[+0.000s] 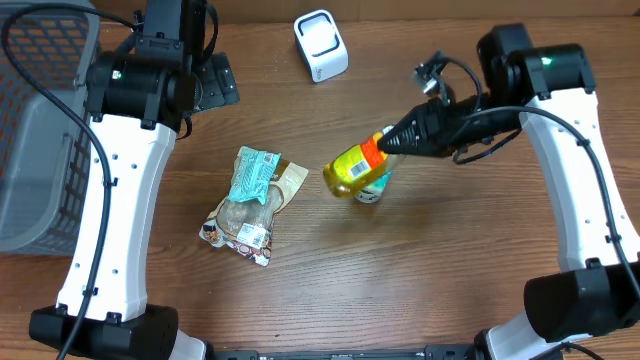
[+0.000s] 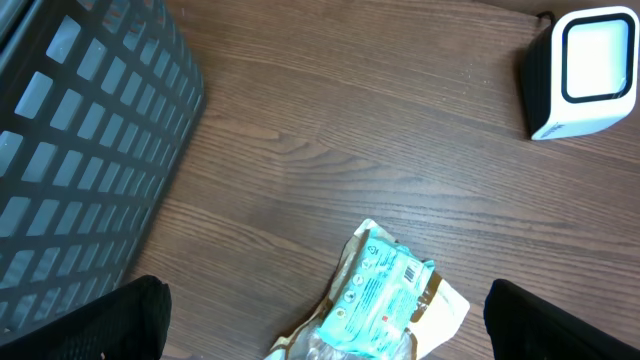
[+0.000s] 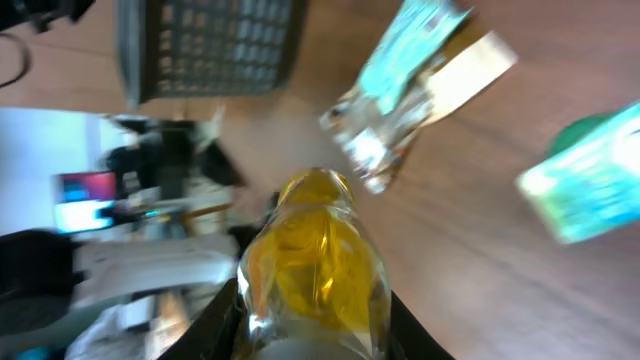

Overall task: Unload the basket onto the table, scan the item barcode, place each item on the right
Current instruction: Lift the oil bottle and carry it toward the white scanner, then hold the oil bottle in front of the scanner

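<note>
The yellow bottle (image 1: 352,168) hung tilted, almost on its side, clear of the desk (image 1: 440,280). The right gripper (image 1: 388,143) was partly closed on its orange neck end. Just below it a small green-labelled container (image 1: 372,193) stood on the desk. A snack bag (image 1: 250,195) lay near, to one side. The white scanner (image 1: 321,44) sat well apart, toward the far edge, so I judged this to be the carrying step, with the barcode not yet presented. The next move called for bringing the bottle in front of the scanner's window and rolling the wrist until the code faced it. The blurred right wrist view did not show where the code was. The left gripper (image 1: 216,82) hovered wide open and empty near the basket (image 1: 40,150).
</note>
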`<action>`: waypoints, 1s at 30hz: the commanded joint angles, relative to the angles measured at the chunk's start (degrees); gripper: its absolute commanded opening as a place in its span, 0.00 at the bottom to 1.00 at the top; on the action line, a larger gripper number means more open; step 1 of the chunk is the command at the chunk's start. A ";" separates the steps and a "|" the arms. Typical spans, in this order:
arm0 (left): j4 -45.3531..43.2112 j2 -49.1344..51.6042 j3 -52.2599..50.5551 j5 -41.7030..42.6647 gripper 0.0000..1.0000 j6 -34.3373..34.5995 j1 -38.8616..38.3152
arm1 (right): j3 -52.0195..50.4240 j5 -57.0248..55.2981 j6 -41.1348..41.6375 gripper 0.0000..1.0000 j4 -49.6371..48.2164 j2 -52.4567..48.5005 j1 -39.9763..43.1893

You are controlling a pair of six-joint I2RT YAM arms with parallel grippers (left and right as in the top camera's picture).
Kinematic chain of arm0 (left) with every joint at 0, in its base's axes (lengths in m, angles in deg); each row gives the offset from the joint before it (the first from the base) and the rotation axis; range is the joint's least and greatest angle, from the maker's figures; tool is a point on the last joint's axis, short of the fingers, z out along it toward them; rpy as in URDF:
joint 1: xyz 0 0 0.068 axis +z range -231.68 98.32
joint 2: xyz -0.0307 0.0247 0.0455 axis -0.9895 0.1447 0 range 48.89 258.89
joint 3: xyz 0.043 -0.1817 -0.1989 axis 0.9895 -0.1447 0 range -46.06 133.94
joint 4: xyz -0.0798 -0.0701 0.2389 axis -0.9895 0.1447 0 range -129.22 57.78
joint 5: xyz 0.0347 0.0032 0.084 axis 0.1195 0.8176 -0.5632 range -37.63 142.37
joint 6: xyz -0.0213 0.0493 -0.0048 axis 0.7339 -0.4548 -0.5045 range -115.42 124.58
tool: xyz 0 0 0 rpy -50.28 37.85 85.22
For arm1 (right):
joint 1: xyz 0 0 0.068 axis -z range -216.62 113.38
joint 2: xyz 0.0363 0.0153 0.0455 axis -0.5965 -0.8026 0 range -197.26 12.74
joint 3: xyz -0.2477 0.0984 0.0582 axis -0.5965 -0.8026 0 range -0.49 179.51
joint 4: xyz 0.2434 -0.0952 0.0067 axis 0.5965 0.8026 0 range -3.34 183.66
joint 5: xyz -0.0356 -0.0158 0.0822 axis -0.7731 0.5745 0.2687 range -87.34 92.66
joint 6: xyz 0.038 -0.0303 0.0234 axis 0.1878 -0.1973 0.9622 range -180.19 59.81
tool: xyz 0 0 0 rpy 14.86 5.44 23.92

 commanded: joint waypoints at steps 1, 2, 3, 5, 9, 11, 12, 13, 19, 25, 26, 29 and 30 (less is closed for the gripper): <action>-0.07 -1.27 1.18 -0.81 1.00 -0.85 -0.07 | 4.92 -6.40 7.85 0.04 -5.40 2.23 0.02; -0.07 -1.27 1.16 -0.81 1.00 -0.85 -0.07 | 5.44 -7.37 9.35 0.04 -7.54 2.23 0.02; -0.07 -1.27 1.16 -0.81 0.99 -0.87 -0.07 | 5.95 -8.96 10.78 0.04 -9.75 2.23 0.02; -0.09 -1.27 1.16 -0.81 1.00 -0.87 -0.07 | 6.91 -14.01 13.90 0.04 -13.86 2.23 -0.04; -0.09 -1.27 1.16 -0.81 1.00 -0.87 -0.07 | 8.96 -20.85 14.99 0.04 -19.30 2.23 -0.81; -0.07 -1.27 1.18 -0.81 1.00 -0.85 -0.07 | 10.08 -22.77 14.99 0.04 -21.49 2.23 -1.75; -0.07 -1.27 1.16 -0.81 1.00 -0.85 -0.07 | 10.82 -24.28 14.97 0.04 -22.45 2.23 -2.45; -0.07 -1.27 1.16 -0.81 1.00 -0.85 -0.07 | 11.52 -25.94 14.95 0.04 -23.10 2.23 -3.06; -0.07 -1.25 1.16 -0.81 1.00 -0.85 -0.07 | 14.78 -38.36 13.16 0.04 -29.00 2.23 -8.44; -0.07 -1.27 1.18 -0.81 1.00 -0.85 -0.07 | 14.88 -49.70 3.39 0.04 -37.16 2.01 -14.47; -0.07 -1.27 1.16 -0.81 1.00 -0.85 -0.07 | 14.88 -51.34 0.96 0.04 -38.32 1.97 -15.50; -0.09 -1.27 1.16 -0.81 1.00 -0.87 -0.07 | 14.84 -54.40 -6.86 0.04 -41.57 1.31 -18.16; -0.07 -1.27 1.16 -0.81 0.99 -0.85 -0.07 | 14.84 -54.66 -9.20 0.04 -42.38 1.01 -18.75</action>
